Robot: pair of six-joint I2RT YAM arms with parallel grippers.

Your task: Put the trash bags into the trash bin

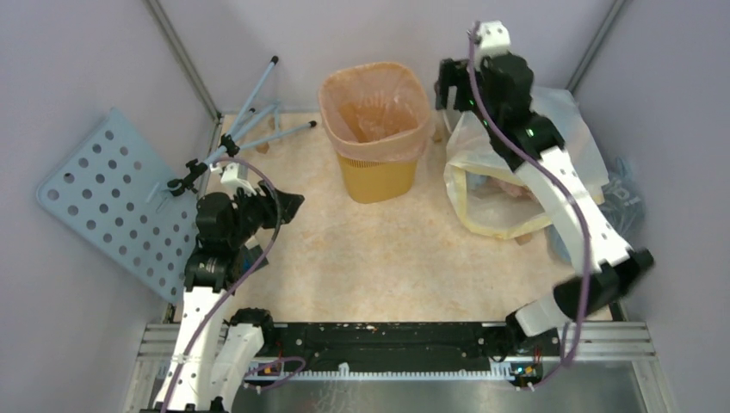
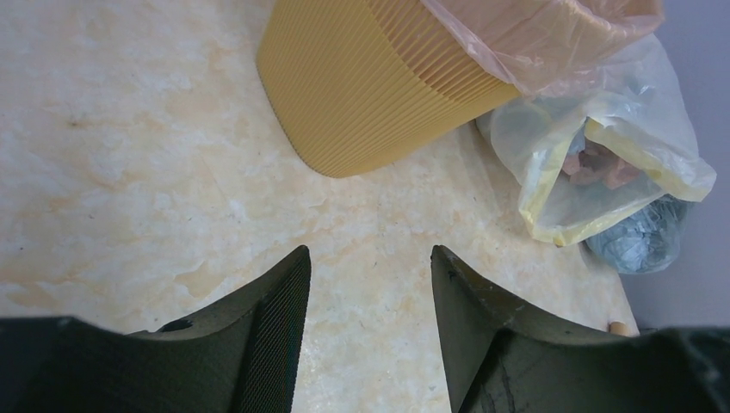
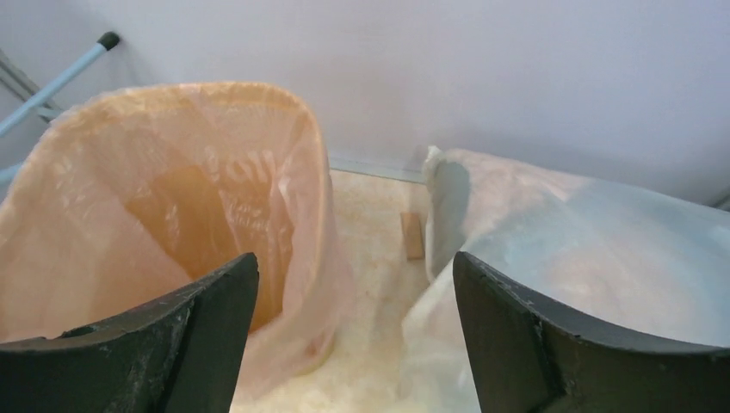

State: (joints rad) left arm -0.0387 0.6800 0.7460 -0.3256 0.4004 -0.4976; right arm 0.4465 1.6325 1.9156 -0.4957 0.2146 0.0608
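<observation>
Beige table (image 1: 344, 258): trash bin (image 1: 376, 176) beside right pincer (image 3: 355, 271)

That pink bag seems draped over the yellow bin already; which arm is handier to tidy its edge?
Right, probably: the right fingers stand open just beside the pink bag draped over the yellow bin, while the left fingers sit well back from it.
</observation>
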